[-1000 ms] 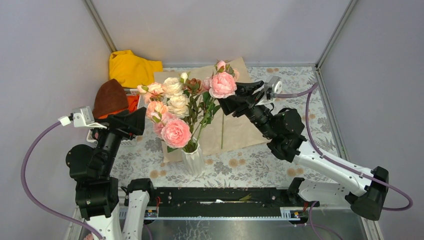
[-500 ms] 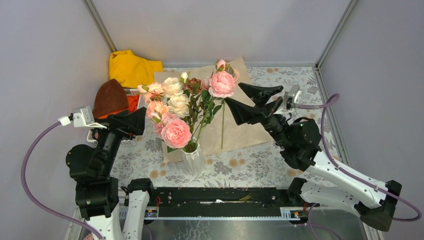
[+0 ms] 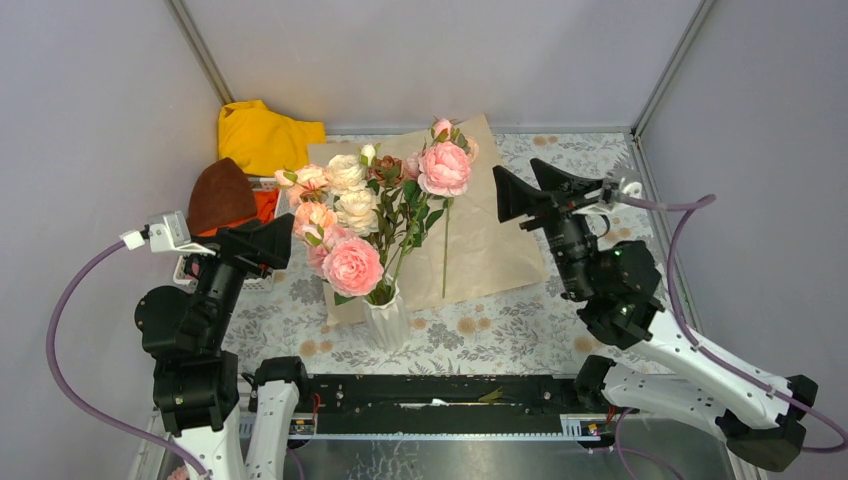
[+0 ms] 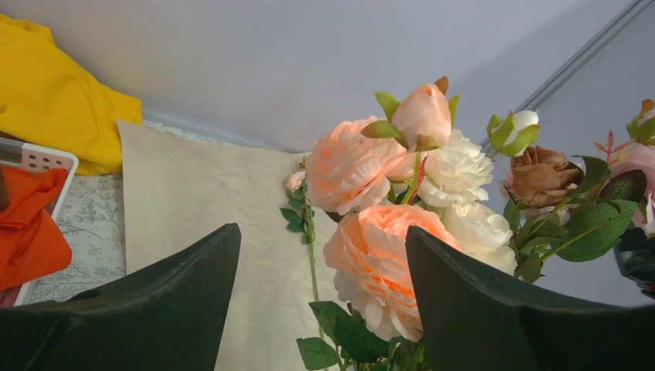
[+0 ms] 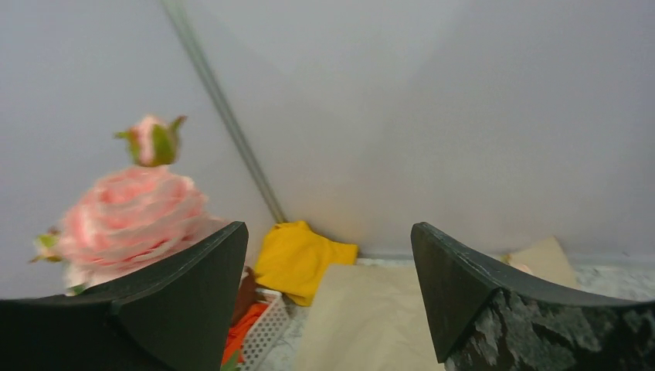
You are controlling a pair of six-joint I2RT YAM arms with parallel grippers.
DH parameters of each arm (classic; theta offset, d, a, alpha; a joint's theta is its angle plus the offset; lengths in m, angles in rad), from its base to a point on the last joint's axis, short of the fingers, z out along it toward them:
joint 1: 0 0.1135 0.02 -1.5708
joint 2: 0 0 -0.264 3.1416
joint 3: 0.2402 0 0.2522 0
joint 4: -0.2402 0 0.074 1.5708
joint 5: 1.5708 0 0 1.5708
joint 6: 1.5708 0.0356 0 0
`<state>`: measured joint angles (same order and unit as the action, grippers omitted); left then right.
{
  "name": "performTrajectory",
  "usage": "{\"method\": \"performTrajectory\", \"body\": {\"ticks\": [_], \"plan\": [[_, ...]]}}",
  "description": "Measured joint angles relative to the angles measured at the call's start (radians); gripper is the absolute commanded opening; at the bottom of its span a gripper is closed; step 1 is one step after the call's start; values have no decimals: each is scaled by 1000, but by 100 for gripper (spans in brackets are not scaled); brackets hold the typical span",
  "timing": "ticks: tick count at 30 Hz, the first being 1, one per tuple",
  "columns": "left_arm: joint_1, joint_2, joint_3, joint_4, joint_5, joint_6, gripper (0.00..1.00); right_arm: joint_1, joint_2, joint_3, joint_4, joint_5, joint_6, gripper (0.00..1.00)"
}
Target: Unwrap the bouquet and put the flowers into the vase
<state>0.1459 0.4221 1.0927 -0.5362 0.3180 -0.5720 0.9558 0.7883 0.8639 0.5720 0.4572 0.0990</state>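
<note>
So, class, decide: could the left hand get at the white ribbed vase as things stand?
Probably yes. The left hand is open and empty, and nothing stands between it and the vase; only overhanging roses might brush it.

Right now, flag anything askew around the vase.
The big pink rose leans right, away from the other flowers in the vase. A thin green stem below it seems to end on the kraft paper, outside the vase.
</note>
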Motion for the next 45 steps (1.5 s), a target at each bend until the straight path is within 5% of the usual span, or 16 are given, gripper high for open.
{"method": "performTrajectory", "body": {"ticks": [9,18,32,39,45], "plan": [[0,-2,-2,5,0,-2,86,-39,288,147,-272,328,82,81],[0,-4,-1,4,0,5,86,-360,676,372,-614,91,333,77],[0,-5,0,3,-10,33,86,-385,1481,1133,-932,-85,321,73],[0,11,-40,8,-12,51,86,-404,1682,1320,-1045,-86,303,69],[0,33,-76,21,-11,51,86,-434,1738,1368,-1077,-106,297,48]]}}
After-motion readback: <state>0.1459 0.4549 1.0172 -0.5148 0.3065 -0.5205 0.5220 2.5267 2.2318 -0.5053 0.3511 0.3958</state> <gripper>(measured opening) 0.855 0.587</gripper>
